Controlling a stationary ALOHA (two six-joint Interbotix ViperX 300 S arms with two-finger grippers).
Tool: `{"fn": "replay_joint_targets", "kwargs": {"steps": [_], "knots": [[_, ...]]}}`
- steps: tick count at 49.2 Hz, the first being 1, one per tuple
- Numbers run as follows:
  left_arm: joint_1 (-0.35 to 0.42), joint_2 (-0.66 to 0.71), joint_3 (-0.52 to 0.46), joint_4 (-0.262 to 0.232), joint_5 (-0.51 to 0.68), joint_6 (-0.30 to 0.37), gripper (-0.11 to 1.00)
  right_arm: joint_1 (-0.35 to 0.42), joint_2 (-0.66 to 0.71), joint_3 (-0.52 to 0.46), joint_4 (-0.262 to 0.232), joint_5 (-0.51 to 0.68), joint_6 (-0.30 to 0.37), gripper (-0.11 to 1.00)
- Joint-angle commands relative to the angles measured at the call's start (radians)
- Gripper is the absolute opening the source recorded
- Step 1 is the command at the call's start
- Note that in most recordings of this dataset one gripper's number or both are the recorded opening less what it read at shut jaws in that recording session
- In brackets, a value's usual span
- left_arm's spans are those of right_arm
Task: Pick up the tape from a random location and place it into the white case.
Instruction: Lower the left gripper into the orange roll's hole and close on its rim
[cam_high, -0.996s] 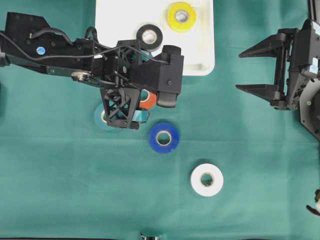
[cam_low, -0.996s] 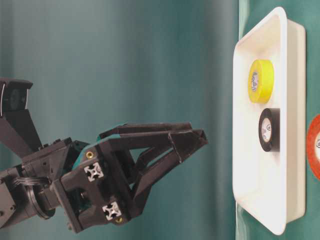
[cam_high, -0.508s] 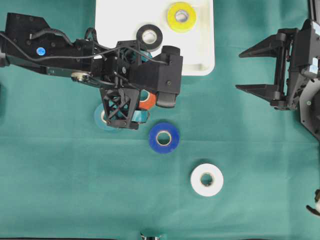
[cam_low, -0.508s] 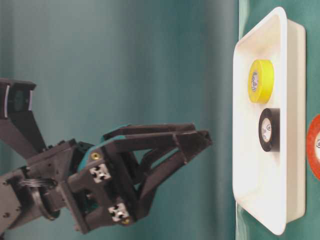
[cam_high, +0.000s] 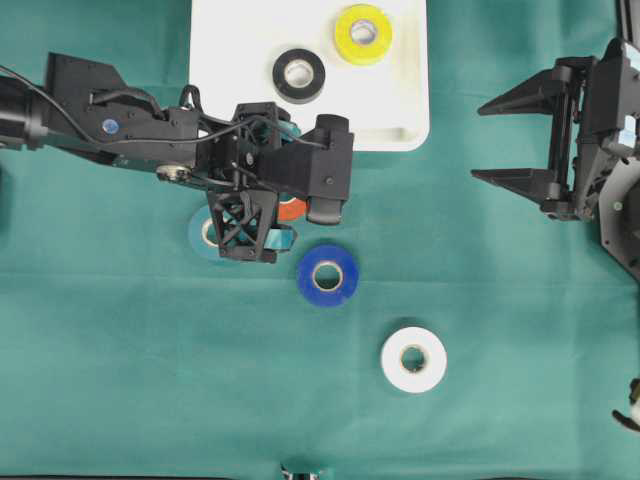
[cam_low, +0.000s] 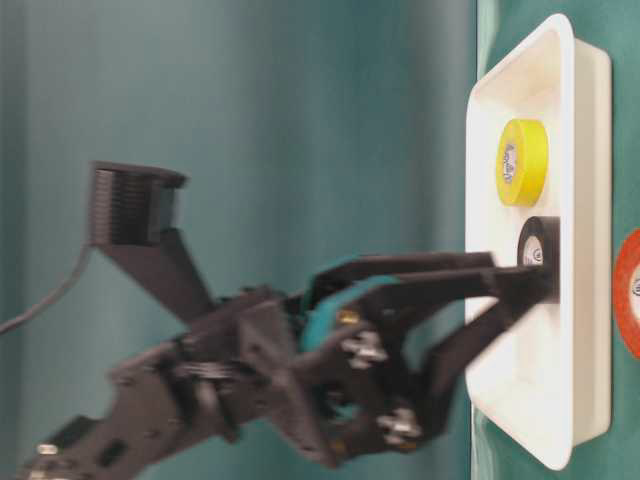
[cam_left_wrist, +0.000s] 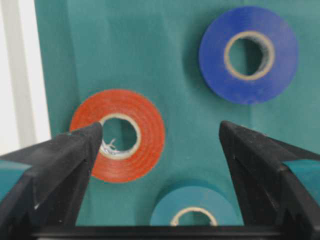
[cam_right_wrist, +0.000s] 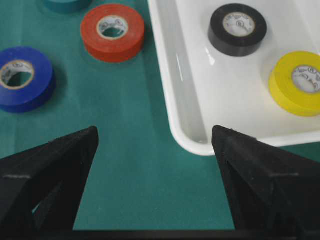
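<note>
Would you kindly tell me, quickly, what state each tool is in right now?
Left tool: open, holding nothing, above the orange tape.
Right tool: open, holding nothing, off to the side of the white case.

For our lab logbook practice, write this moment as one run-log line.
left pincer: open above orange tape roll | right pincer: open, empty | white case: black roll, yellow roll inside

Bench (cam_high: 120, 380) was covered in green cloth. On it: white case (cam_high: 240, 30) at the far edge, plus loose orange tape (cam_left_wrist: 119, 135), teal tape (cam_left_wrist: 194, 206), blue tape (cam_high: 328, 275), white tape (cam_high: 413, 360).
</note>
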Motion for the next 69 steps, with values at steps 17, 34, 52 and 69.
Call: {"fn": "replay_joint_targets", "kwargs": {"steps": [17, 34, 52, 69], "knots": [[0.006, 0.083, 0.055, 0.002, -0.106, 0.000, 0.94, 0.003, 0.003, -0.023, -0.002, -0.005, 0.000, 0.87], [0.008, 0.155, 0.058, 0.003, -0.144, 0.000, 0.94, 0.003, 0.003, -0.023, -0.002, -0.005, 0.000, 0.87], [0.008, 0.181, 0.072, 0.003, -0.161, 0.000, 0.94, 0.003, 0.003, -0.026, -0.002, -0.005, 0.000, 0.87], [0.006, 0.179, 0.074, 0.003, -0.149, 0.006, 0.57, 0.003, 0.003, -0.026, -0.002, -0.008, 0.002, 0.87]]}}
